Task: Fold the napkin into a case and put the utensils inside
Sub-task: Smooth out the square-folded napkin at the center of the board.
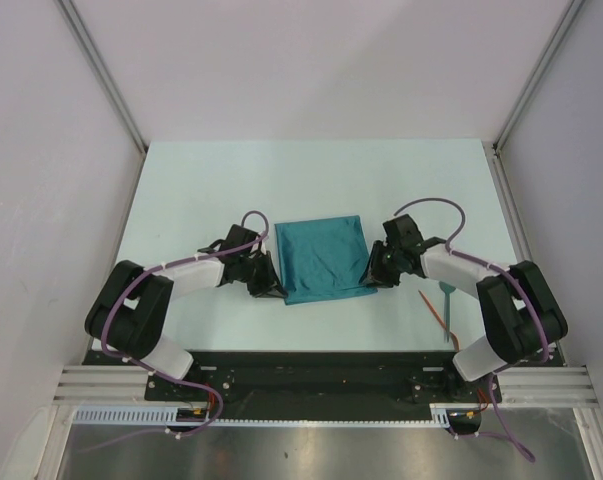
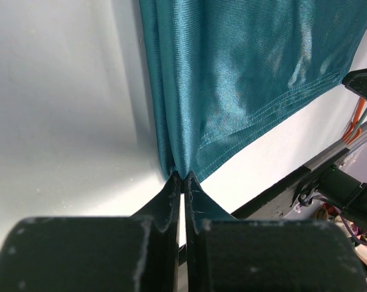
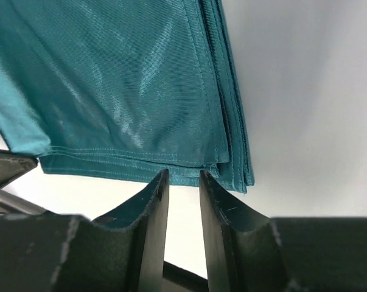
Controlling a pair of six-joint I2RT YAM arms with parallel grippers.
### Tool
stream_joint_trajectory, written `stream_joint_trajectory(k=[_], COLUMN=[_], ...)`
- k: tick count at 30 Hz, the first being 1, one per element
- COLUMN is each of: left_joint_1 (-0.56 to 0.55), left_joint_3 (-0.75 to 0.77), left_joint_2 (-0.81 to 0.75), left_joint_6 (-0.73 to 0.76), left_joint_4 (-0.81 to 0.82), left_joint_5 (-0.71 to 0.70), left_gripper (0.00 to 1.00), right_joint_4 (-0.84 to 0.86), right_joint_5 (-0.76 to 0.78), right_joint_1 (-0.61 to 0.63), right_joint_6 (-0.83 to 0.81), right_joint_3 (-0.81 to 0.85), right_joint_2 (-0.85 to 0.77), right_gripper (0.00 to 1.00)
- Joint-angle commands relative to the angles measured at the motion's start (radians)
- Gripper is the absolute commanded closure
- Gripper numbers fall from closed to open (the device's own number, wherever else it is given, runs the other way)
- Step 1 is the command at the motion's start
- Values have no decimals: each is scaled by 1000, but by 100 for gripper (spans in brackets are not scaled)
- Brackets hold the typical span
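**A:** What has the left gripper (image 2: 183, 177) got?

**B:** Its jaws are pinched almost together on a corner of the soft, plain teal cloth napkin (image 1: 326, 262). The fabric bunches into pleats right at the tips and fans out ahead of them.

**A:** How will it handle?

**B:** It looks light, limp and slightly sheeny, so I'd expect it to sag and slide. Take it by a hem or corner, through every layer.

**A:** And the right gripper (image 3: 183, 175)?

**B:** Its jaws stand a little apart and grip nothing, with the bare pale table (image 3: 305, 91) showing between them. The napkin's stacked, folded edge lies just ahead of the tips.

**A:** Is there a case yet?

**B:** No, only a squarish folded stack, and nothing shows inside it. The thin orange-red plastic utensil (image 1: 433, 310) lies on the table off to the right of those jaws, apart from the cloth.
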Motion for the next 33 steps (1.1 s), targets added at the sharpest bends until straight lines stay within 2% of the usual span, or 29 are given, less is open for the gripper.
stream_joint_trajectory(k=[1,8,20,29,32,33], left_joint_1=[7,19,24,27,30,30], left_joint_3=[-5,-31,-37,-43,-41,-38], left_joint_2=[-24,-30,-24,-23,-27,-30], left_joint_6=[27,30,31,39,42,44], left_joint_4=[29,37,60,67,66,64], left_joint_5=[25,24,57,64,74,77], left_gripper=[99,100,100,100,100,100], right_joint_4=[-64,-126,-129,-206,-214,-215], right_joint_5=[114,187,201,343,369,372], right_joint_1=[25,57,99,158,160,160], right_joint_6=[-23,-29,-5,9,-8,-24], right_joint_3=[61,107,152,199,224,244], right_joint_2=[21,50,117,154,151,153], right_gripper=[69,68,68,77,89,100])
